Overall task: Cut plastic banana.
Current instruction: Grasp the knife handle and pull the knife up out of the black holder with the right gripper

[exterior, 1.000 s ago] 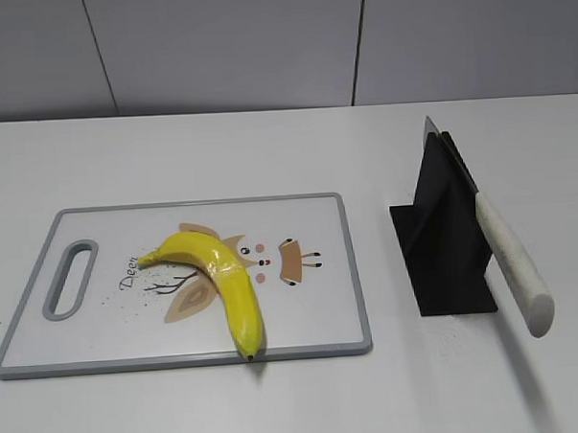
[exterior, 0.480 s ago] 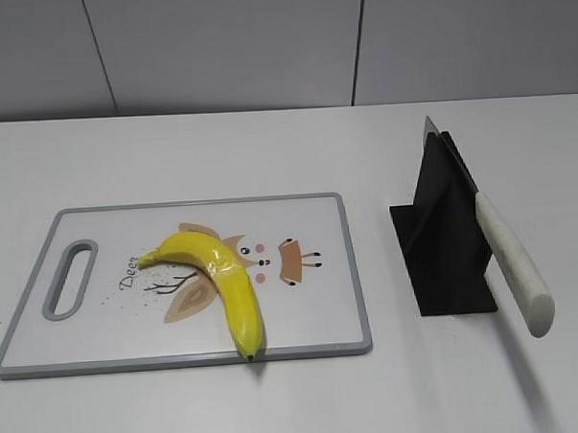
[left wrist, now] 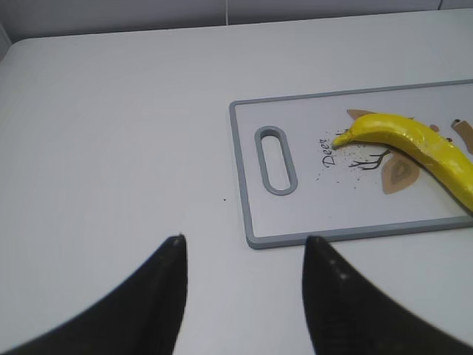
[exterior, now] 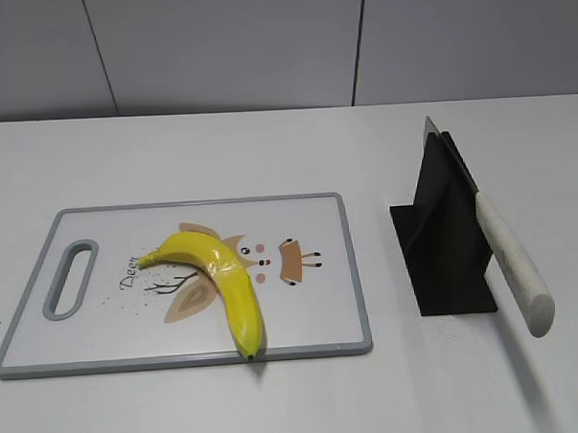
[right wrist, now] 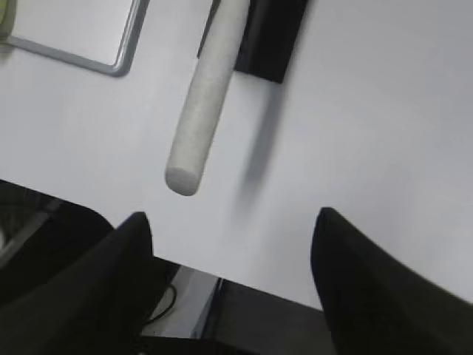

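Left end effector (left wrist: 244,296): spread wide, holding nothing, hovered over bare surface (left wrist: 111,148) left of the board
Cutting board (exterior: 314,345): lay flat at left-centre of the surface, handle slot at its left end
Plastic banana (exterior: 220,277): lay whole on the board, uncut, dark tip at the near edge; no end effector touched it
Knife (exterior: 510,260): rested in its black stand (exterior: 443,238) well right of the board, white handle jutting toward the camera, not yet picked up
Right end effector (right wrist: 229,281): spread wide, empty, near the handle's free end but apart from it
Progress: judged at the very start; gripping the knife, steadying the banana and the cut all remained
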Controlling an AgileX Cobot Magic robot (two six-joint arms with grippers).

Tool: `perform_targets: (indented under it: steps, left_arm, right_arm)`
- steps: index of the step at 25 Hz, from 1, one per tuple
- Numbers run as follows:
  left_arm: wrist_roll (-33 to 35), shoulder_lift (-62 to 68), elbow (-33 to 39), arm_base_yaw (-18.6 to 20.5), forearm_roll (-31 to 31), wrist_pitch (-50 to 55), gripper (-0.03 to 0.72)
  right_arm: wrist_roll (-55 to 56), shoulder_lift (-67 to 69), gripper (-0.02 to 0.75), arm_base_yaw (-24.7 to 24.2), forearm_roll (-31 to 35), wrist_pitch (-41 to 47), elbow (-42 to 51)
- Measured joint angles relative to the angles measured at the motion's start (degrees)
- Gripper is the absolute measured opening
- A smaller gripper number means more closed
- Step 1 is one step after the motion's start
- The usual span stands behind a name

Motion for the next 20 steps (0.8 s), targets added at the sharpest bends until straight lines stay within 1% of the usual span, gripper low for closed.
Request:
perform_targets:
  steps: [3, 8, 13, 20]
  left_arm:
    - [0.0, 0.0, 0.0, 0.0, 0.0, 0.0, 0.490]
    - [0.0, 0.0, 0.0, 0.0, 0.0, 0.0, 0.490]
    - [0.0, 0.0, 0.0, 0.0, 0.0, 0.0, 0.490]
    - [0.0, 0.0, 0.0, 0.0, 0.0, 0.0, 0.490]
  right_arm:
    - [3.3, 5.3, 0.536, 0.7, 2.8, -0.5, -0.1]
    - [4.3, 12.7, 0.518, 0.8, 7.0, -3.8, -0.3]
    - [4.4, 19.4, 0.508, 0.8, 6.9, -6.6, -1.4]
    - [7.3, 27.7, 0.507, 0.8, 3.9, -10.1, -1.7]
